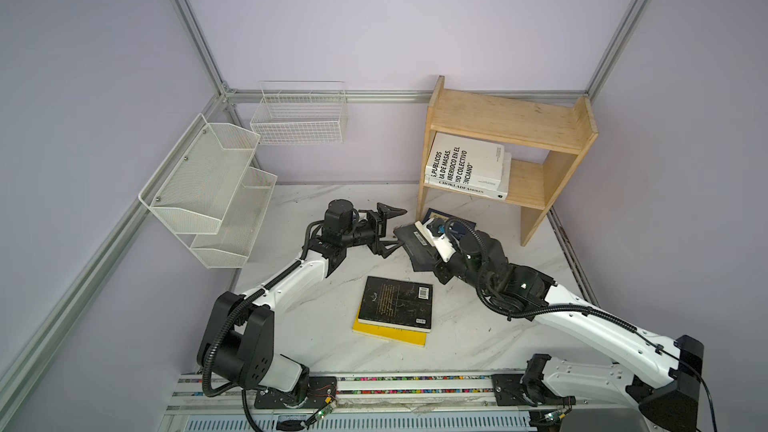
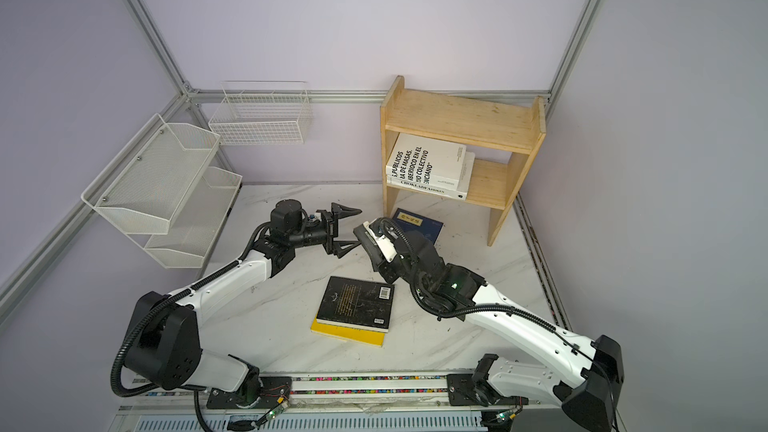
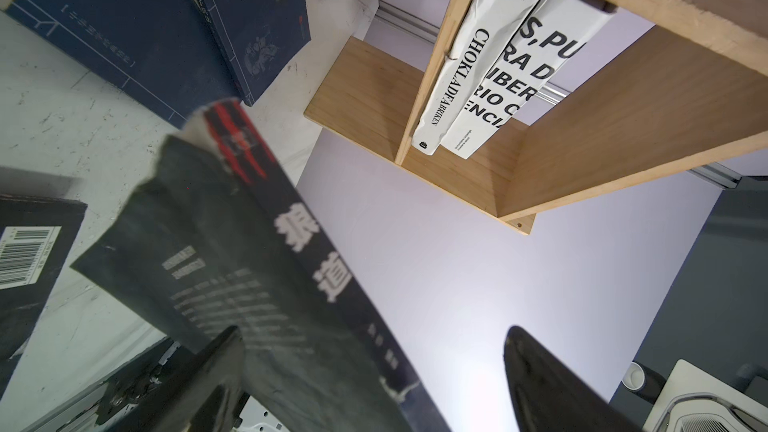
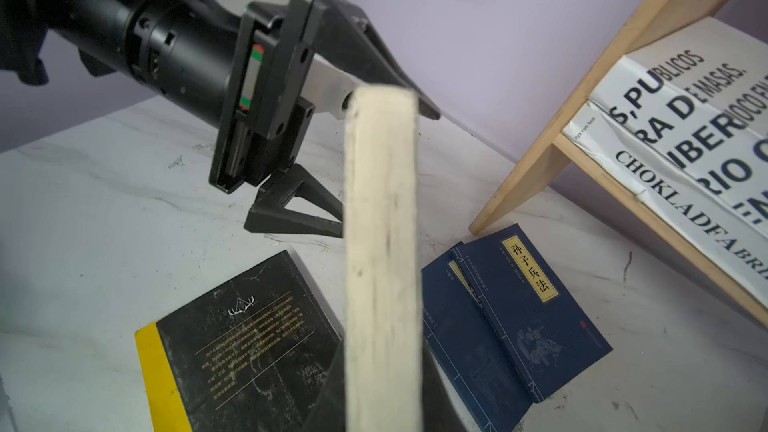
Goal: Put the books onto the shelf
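wooden shelf (image 1: 511, 122): two white books (image 1: 465, 166) lie stacked on lower tier | black book (image 1: 411, 247): off the table (image 1: 316, 326), clamped in right gripper (image 4: 384, 359) | left gripper (image 1: 399, 228): jaws wide astride its corner | advice: seat left deeper, close squarely before right releases

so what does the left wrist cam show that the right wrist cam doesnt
Only left wrist: the cover lettering on the held black book, and the barcode on the flat black book. Only right wrist: the held book's cream page edge, and the yellow book under the flat one. Both: two navy books, two white books on the wooden shelf, the marble table.
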Robot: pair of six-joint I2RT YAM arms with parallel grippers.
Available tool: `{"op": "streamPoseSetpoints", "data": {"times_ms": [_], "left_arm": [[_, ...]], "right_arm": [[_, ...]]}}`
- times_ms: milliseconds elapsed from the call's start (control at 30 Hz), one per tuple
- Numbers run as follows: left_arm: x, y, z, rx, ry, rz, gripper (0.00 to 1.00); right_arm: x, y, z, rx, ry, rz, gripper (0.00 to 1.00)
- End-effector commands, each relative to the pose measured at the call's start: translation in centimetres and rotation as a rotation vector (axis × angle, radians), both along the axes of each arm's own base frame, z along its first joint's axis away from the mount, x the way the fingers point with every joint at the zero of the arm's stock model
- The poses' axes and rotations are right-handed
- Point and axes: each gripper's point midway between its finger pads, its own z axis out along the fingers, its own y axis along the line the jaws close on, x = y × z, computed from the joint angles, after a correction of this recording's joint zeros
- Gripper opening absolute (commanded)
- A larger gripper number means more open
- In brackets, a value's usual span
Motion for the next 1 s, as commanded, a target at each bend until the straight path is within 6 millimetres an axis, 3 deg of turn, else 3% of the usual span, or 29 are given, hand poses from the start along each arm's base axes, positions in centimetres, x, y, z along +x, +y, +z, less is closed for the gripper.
{"op": "streamPoseSetpoints", "data": {"times_ms": [0, 267, 567, 700, 767, 867, 967], "left_arm": [[-0.9, -0.4, -1.2, -0.02, 0.038, -0.056, 0.9], [-1.5, -1.2, -3.4, 0.017, 0.071, -0.163, 0.66], [-1.5, -1.6, -3.6, 0.058, 0.065, -0.235, 0.25], [-1.4, -1.6, -3.8, 0.046, 0.069, -0.228, 0.08], [-1.2, -1.7, -3.5, 0.029, 0.062, -0.222, 0.0], [-0.6, -1.7, -2.7, 0.002, 0.035, -0.197, 0.0], [0.8, -1.1, -1.3, -0.015, -0.028, -0.132, 0.0]], "right_arm": [[0.4, 0.7, 4.1, -0.018, -0.187, -0.005, 0.12], [-0.2, 1.2, 4.4, -0.17, -0.336, 0.046, 0.12], [-0.1, 1.2, 3.7, -0.306, -0.421, 0.057, 0.17], [0.1, 1.2, 3.5, -0.315, -0.427, 0.049, 0.31], [0.3, 1.3, 3.0, -0.322, -0.42, 0.044, 0.46], [0.6, 1.3, 2.5, -0.257, -0.37, -0.006, 0.62], [1.3, 0.5, 3.0, -0.127, -0.291, -0.125, 0.71]]}}
